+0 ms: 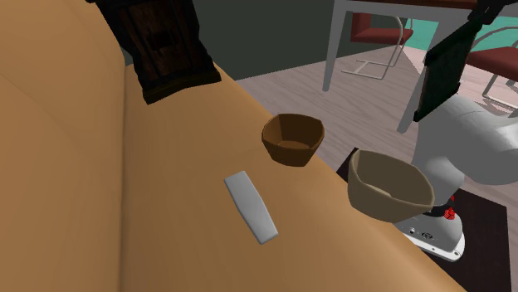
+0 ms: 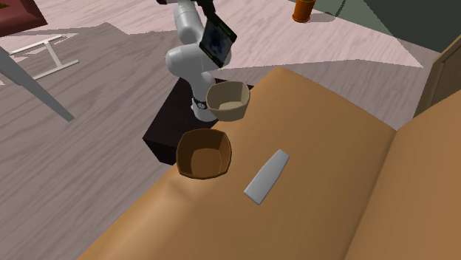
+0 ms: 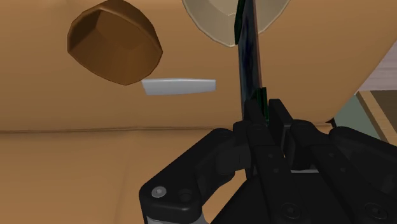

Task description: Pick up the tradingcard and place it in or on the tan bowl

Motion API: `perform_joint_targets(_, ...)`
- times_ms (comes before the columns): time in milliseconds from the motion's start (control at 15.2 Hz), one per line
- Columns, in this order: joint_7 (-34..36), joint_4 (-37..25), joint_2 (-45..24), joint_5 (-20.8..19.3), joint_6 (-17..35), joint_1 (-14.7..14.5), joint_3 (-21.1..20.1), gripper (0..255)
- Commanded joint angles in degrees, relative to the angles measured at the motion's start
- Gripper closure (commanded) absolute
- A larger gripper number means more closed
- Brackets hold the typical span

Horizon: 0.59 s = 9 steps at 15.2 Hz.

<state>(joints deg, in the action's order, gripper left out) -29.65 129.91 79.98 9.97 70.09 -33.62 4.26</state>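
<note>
We are judging the trading card point(image 3: 247, 57) to be light, thin and fairly stiff, with slick faces, so it is calling for a pinch flat across its two faces near one end. That is how the gripper point(image 3: 264, 116) is carrying it: the two black fingers are clamping the card's near end, one on each face, and the rest of the dark card is sticking straight out beyond the fingertips, edge-on to the wrist camera. It is hanging in the air, clear of the brown cushioned surface point(image 1: 83, 182). In the wrist view its far end is crossing the rim of the tan bowl point(image 3: 213, 28), though we are not able to tell whether it is sitting squarely over the bowl. The darker brown bowl point(image 3: 118, 44) is standing near the tan one, and a grey flat strip point(image 3: 178, 86) is lying on the surface near both. We are expecting the card to flutter or skid once let go, so a low release is looking wise.
</note>
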Motion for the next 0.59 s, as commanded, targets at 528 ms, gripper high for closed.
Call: perform_joint_targets(528, -0.92, 10.2, 7.52, -0.39, 2.49, 0.82, 0.28, 255)
